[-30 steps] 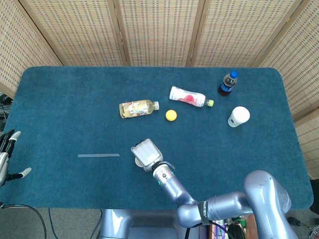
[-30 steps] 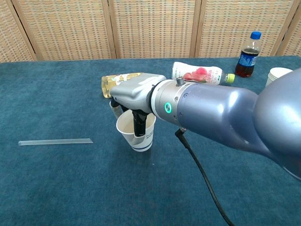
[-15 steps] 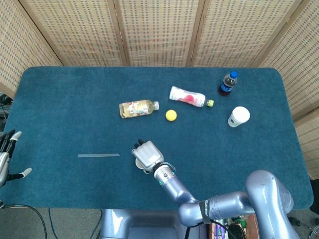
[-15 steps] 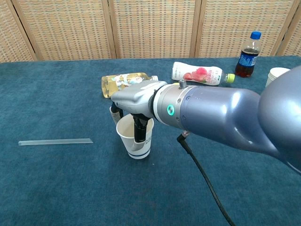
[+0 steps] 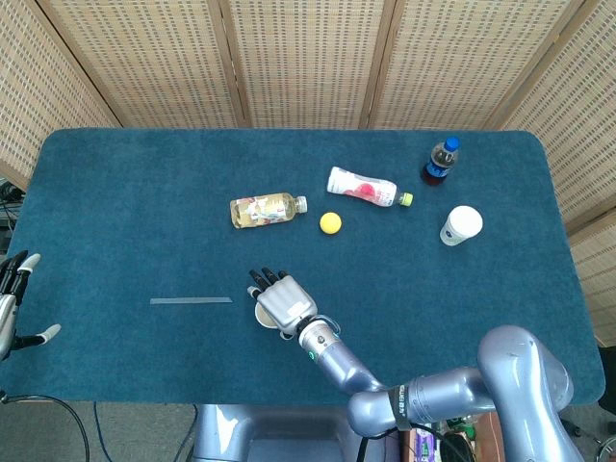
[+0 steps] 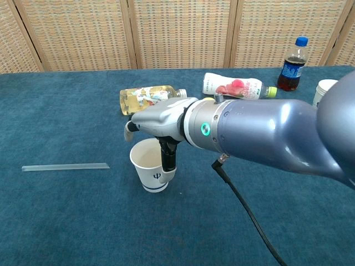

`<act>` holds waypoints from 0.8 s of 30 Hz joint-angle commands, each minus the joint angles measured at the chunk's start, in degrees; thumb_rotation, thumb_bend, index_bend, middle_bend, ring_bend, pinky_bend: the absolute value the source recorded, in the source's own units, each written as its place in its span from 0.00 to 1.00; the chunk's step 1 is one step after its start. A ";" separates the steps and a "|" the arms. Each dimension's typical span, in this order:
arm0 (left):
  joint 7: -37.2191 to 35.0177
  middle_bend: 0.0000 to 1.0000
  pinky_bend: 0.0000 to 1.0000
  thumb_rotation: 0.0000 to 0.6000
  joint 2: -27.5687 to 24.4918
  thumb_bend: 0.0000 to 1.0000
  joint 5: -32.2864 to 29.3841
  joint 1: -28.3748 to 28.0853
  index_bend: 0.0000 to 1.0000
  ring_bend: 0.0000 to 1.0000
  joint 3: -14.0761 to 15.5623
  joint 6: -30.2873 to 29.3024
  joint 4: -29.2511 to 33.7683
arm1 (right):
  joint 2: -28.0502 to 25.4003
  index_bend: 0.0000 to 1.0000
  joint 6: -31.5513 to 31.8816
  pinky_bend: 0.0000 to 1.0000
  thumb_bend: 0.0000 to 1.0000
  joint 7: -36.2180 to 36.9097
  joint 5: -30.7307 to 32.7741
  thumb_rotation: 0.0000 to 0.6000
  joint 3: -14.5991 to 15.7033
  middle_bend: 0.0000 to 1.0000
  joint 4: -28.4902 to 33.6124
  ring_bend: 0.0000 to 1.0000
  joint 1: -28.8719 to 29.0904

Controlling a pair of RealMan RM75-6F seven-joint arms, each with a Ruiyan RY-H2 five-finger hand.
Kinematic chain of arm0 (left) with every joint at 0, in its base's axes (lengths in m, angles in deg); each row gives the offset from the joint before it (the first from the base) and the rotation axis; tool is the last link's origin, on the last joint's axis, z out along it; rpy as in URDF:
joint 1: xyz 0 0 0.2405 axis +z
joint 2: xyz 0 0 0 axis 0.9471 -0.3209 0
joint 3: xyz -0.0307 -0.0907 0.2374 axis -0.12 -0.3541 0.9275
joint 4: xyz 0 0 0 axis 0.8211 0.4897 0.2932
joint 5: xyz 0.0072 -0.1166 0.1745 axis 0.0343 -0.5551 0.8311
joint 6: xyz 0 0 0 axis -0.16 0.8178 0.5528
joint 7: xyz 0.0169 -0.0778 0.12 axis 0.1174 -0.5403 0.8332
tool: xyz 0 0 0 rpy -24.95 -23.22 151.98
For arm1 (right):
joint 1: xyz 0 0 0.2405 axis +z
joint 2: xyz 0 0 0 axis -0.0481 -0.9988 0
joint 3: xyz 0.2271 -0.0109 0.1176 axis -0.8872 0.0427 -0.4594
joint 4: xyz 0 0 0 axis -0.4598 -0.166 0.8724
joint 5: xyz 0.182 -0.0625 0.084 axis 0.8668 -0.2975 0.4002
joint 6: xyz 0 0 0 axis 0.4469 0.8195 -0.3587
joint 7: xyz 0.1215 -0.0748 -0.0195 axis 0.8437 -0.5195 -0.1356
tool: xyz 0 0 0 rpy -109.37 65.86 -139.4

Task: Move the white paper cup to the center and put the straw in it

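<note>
near the middle of the blue table [image 5: 115, 192], toward its near edge, the white paper cup [image 6: 148, 169] stands upright with its mouth open and nothing visible inside. the right hand [image 6: 161, 119] is opening to release it, from above and from the right: one dark finger [image 6: 167, 158] runs down the cup's right side, touching the rim and wall, while the rest of the hand covers the far part of the rim. from the head view the right hand [image 5: 279, 303] hides most of the cup [image 5: 260, 314], with only a sliver of rim showing at its left.

the straw [image 5: 191, 300] lies flat on the cloth to the left of the cup, well apart from it and outside it. the left hand [image 5: 14, 298] sits at the far left edge of the table, released, its fingers spread and holding nothing.

further back lie a yellow-liquid bottle [image 5: 265, 209] on its side, a small yellow ball [image 5: 330, 223], and a white-and-pink bottle [image 5: 364, 188] also on its side. a dark cola bottle [image 5: 440, 162] stands upright at the far right, with a second white cup [image 5: 461, 225] near it.
</note>
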 commanded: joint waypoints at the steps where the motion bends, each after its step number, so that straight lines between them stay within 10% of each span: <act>1: 0.00 0.00 0.00 1.00 0.01 0.03 -0.03 -0.01 0.00 0.00 -0.01 0.00 -0.03 | -0.63 0.17 0.60 0.20 0.16 -0.06 -0.28 1.00 0.18 0.00 0.81 0.00 0.11; 10: -0.05 0.00 0.00 1.00 0.09 0.03 -0.28 -0.18 0.00 0.00 -0.05 0.36 -0.28 | -10.49 0.10 1.65 0.07 0.15 1.34 -3.19 1.00 2.11 0.00 11.04 0.00 -2.02; 24: 1.28 0.00 0.00 1.00 1.15 0.04 0.05 -0.65 0.00 0.00 0.16 0.72 -0.69 | -33.75 0.10 8.71 0.00 0.12 28.28 -45.83 1.00 13.36 0.00 9.84 0.00 -21.35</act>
